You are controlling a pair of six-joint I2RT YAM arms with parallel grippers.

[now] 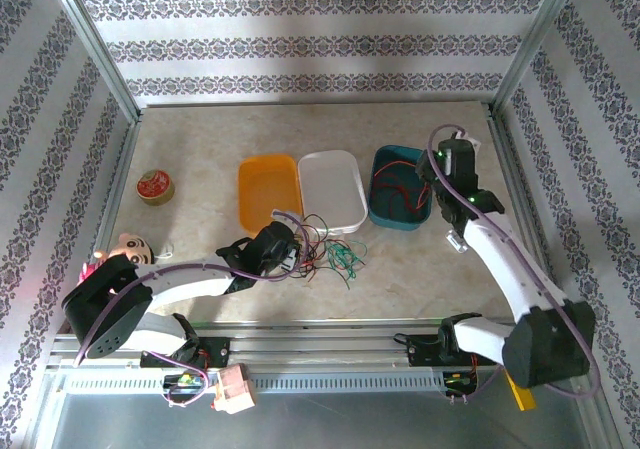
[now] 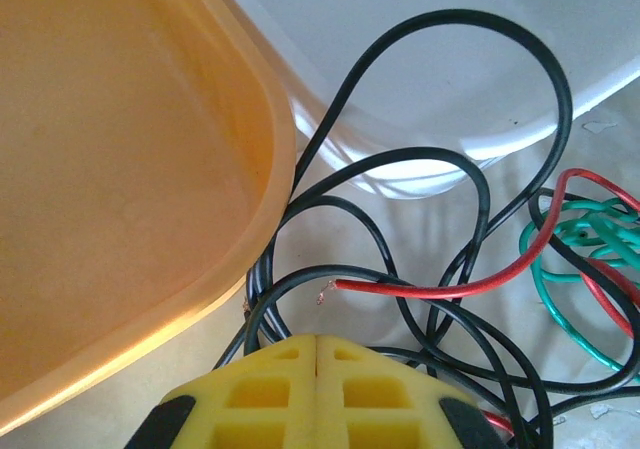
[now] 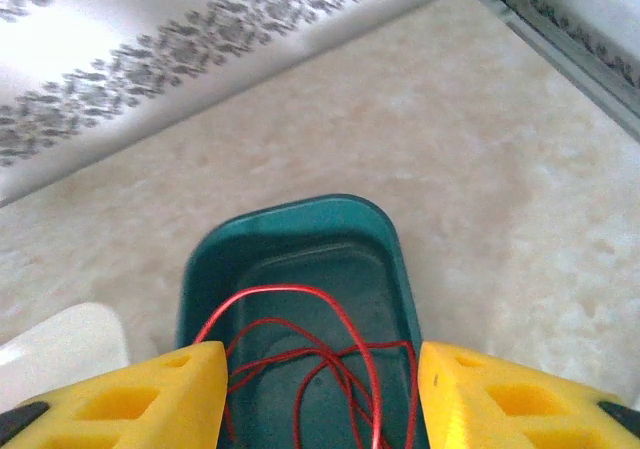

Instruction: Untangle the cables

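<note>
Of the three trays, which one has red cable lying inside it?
The teal tray, the rightmost of the three, beside the white tray; red cable loops inside it, below the right gripper.

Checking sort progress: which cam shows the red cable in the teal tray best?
Right wrist: the red cable loops sit close up inside the teal tray. Top external shows it small. Left wrist shows another red strand among black cables.

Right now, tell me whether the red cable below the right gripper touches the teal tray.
Touching. The right wrist view shows the red cable coiled on the floor of the teal tray, below the open right gripper.
</note>
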